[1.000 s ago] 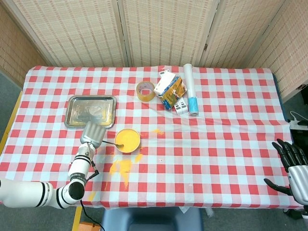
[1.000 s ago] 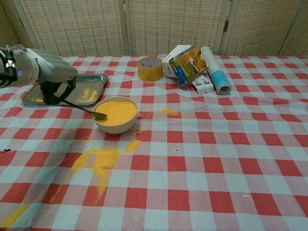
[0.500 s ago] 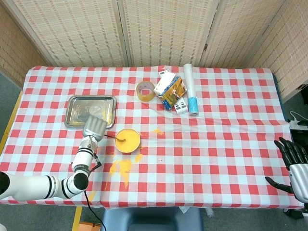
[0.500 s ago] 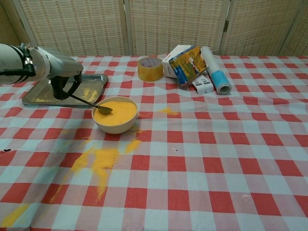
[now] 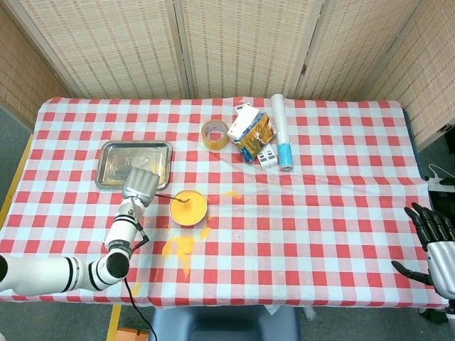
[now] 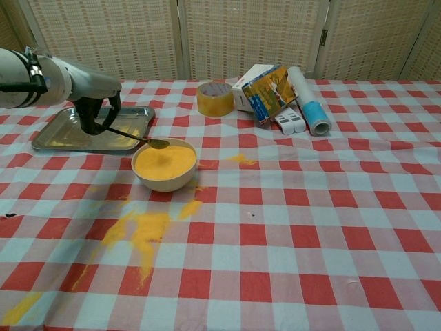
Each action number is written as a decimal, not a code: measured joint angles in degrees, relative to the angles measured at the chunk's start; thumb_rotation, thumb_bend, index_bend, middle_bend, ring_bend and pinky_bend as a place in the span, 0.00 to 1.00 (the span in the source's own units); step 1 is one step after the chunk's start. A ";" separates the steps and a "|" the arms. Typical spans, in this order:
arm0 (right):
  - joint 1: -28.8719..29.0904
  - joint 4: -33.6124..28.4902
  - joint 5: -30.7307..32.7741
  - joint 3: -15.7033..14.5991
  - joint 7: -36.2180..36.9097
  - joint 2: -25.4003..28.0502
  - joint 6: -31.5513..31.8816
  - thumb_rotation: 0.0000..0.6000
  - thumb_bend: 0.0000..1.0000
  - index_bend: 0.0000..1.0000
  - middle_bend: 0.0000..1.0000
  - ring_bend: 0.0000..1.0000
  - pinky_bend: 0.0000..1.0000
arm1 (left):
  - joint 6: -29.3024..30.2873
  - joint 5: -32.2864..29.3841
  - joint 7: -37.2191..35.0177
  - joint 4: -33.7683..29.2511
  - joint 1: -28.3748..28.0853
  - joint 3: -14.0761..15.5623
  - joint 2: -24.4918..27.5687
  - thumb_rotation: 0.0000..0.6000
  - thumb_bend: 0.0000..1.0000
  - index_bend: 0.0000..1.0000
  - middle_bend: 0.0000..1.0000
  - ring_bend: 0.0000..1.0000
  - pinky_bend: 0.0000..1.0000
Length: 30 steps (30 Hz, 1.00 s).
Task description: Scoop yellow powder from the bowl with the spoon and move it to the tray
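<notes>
A cream bowl (image 6: pixel 165 165) (image 5: pixel 188 207) full of yellow powder sits on the checked cloth, left of centre. My left hand (image 6: pixel 94 96) (image 5: pixel 139 185) grips the handle of a metal spoon (image 6: pixel 138 136) (image 5: pixel 175 198), just left of the bowl. The spoon's head hovers over the bowl's far rim with a little powder in it. The steel tray (image 6: pixel 62 131) (image 5: pixel 114 165) lies behind and left of the bowl, partly hidden by my hand in the chest view. My right hand (image 5: pixel 434 241) hangs off the table's right edge, fingers spread, holding nothing.
Spilled yellow powder (image 6: pixel 141 231) streaks the cloth in front of the bowl, with a small patch (image 6: pixel 238 159) to its right. A tape roll (image 6: pixel 215 98), a carton (image 6: pixel 270 93), a white-and-blue roll (image 6: pixel 308 100) and a small white item (image 6: pixel 289 123) stand at the back.
My left hand has lifted and shifted toward the tray. The spoon's head came up out of the powder and now sits higher over the bowl's rim. The right hand has barely moved.
</notes>
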 measured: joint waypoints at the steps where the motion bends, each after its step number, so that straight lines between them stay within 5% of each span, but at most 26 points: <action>1: -0.03 -0.02 -0.14 -0.04 0.02 0.01 0.07 1.00 0.04 0.00 0.00 0.00 0.00 | 0.17 0.09 -0.16 -0.74 0.05 0.11 0.30 1.00 0.65 0.97 1.00 1.00 1.00; 17: -0.56 0.17 -2.61 -0.74 1.72 0.61 1.90 1.00 0.04 0.00 0.00 0.00 0.00 | 6.24 1.61 1.57 -9.85 -1.06 3.54 0.57 1.00 0.65 0.97 1.00 1.00 1.00; 30: -0.56 0.21 -2.49 -0.68 1.21 0.37 1.84 1.00 0.04 0.00 0.00 0.00 0.00 | 2.78 -0.68 1.76 -3.30 -1.60 4.41 -1.94 1.00 0.65 0.97 1.00 1.00 1.00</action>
